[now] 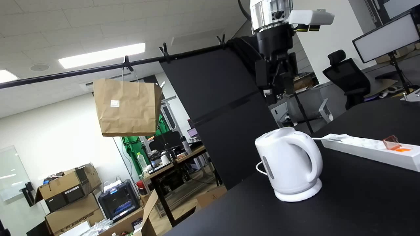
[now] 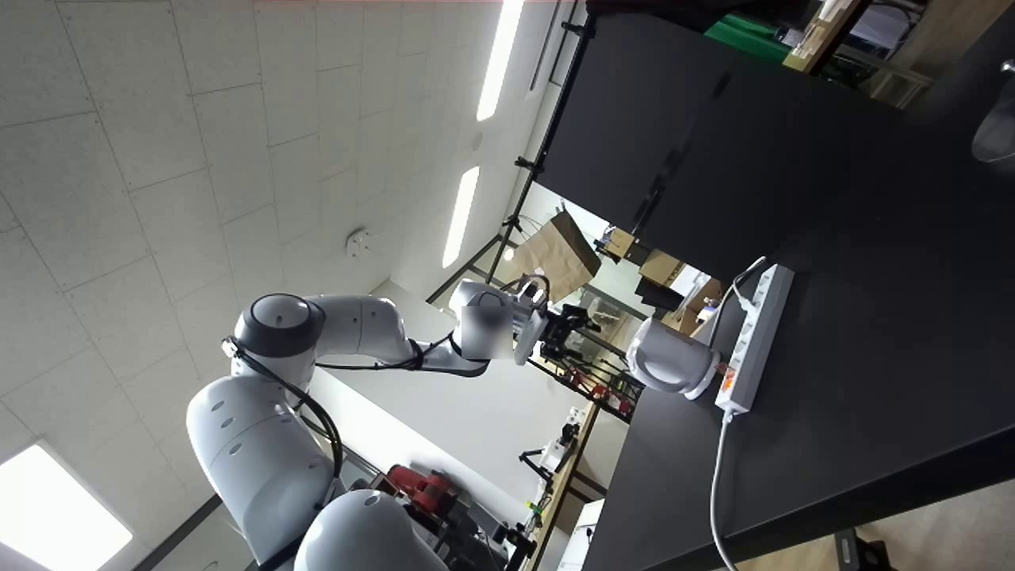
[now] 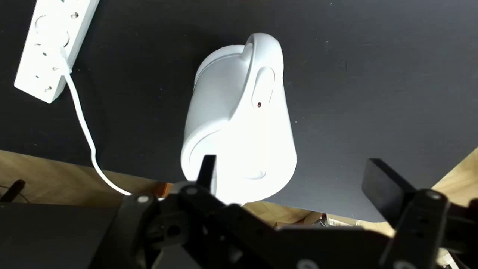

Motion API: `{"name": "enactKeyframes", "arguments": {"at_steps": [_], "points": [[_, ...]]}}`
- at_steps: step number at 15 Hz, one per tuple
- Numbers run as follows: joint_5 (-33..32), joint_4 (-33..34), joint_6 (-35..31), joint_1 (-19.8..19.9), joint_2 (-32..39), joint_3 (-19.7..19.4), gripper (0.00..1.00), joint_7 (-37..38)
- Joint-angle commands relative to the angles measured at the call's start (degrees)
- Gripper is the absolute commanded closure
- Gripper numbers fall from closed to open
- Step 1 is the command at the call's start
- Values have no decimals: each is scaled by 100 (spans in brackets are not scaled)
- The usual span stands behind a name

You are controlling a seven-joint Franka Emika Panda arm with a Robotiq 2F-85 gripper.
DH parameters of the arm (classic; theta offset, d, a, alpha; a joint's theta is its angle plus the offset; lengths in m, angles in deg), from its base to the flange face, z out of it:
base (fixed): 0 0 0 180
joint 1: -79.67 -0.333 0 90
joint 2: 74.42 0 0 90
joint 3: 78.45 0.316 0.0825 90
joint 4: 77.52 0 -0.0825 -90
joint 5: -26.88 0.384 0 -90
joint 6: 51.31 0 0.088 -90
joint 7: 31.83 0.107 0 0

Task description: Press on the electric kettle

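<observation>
The gripper (image 3: 294, 172) has its two black fingers (image 3: 386, 186) spread wide apart and has hold of nothing. In both exterior views it hangs above the electric kettle (image 1: 279, 164), with a gap between them. In the wrist view one finger shows against the top of the kettle, the other past its side, over the black table (image 3: 354, 93). The kettle, white and rounded, stands upright on its round base (image 1: 300, 194) on the table. Its loop handle (image 3: 271, 48) bears a long oval inset (image 3: 263, 86) with a tiny dark red spot (image 3: 259, 105) at one end; glare washes out part of its top in the wrist view. Near the kettle lies a long white power strip (image 2: 753, 341) with an orange switch (image 1: 402, 150), a see-through reddish flap (image 1: 391, 143) standing up beside it. A white cord (image 3: 83, 123) runs from a plug (image 3: 65, 66) in the strip, past the table's edge and out of sight behind the gripper. In an exterior view a brown paper bag (image 1: 126, 108) hangs from a black bar (image 1: 82, 71), and an office chair (image 1: 347, 78) stands near a monitor (image 1: 387, 37) with a white screen.
</observation>
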Motion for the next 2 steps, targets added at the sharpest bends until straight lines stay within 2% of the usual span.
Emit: {"name": "enactKeyframes", "arguments": {"at_steps": [1, 2], "points": [[-14, 8, 48, 34, -7, 35, 0, 18], [-14, 8, 57, 34, -11, 35, 0, 22]]}}
